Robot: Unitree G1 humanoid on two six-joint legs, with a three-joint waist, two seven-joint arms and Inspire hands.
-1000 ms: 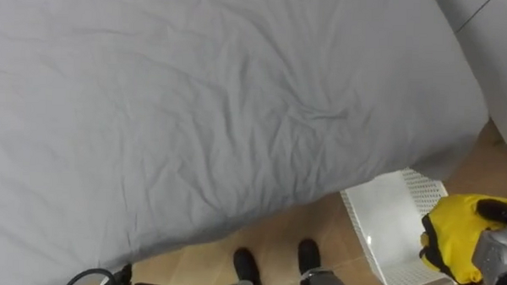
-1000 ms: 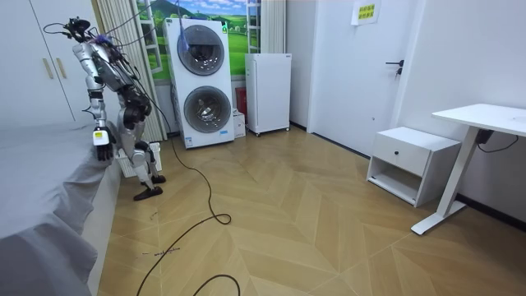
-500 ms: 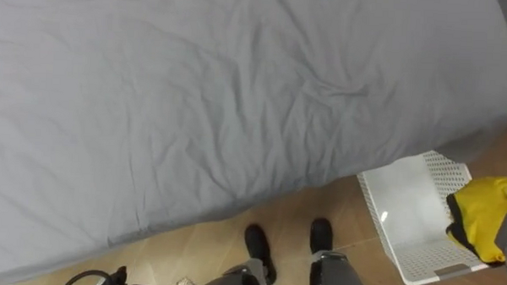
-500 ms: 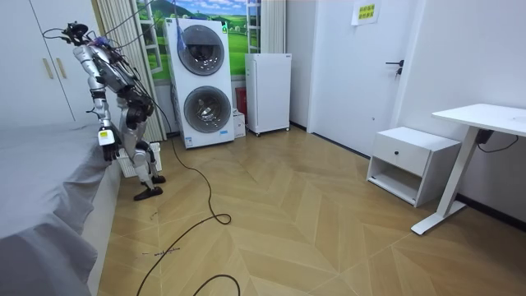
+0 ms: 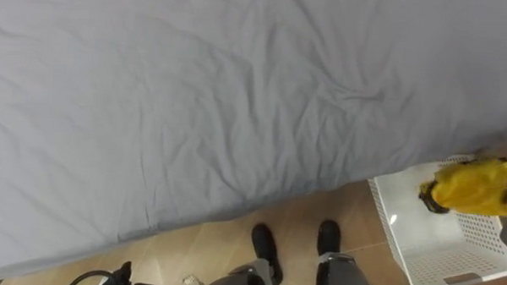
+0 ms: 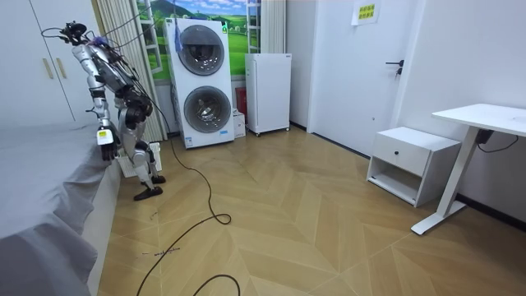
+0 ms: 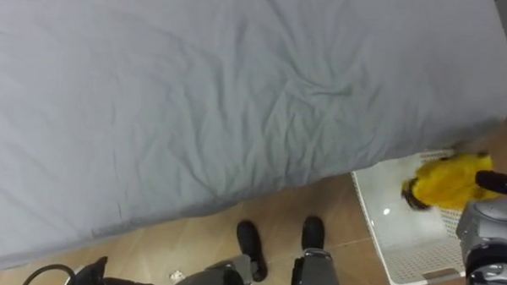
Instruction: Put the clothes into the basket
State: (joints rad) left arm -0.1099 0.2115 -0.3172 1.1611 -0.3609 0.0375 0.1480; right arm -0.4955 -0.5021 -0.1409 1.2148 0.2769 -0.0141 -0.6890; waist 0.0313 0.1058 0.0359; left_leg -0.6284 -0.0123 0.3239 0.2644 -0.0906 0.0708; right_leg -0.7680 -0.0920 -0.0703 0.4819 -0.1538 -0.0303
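Observation:
A bunched yellow garment (image 5: 470, 186) hangs just above the white slatted basket (image 5: 452, 266), which stands on the wood floor at the bed's corner, to my right. My right hand (image 7: 499, 182) comes in from the right edge with a dark finger laid on the garment's right side, holding it there. The rest of that hand shows only in part, at the right edge. In the room view I stand close against the bed's side, leaning over it. My left hand (image 6: 104, 145) hangs low beside the mattress edge, too small to read.
The bed with its wrinkled grey sheet (image 5: 204, 98) spans the space in front of me. Behind me are stacked washing machines (image 6: 200, 82), a small white fridge (image 6: 268, 92), a white bedside cabinet (image 6: 411, 163) and a desk (image 6: 481, 123). Open wood floor lies between them.
My right hand has carried the yellow garment from beyond the basket's outer side to above its inside. The eye view has shifted, so the basket shows further right in the picture.

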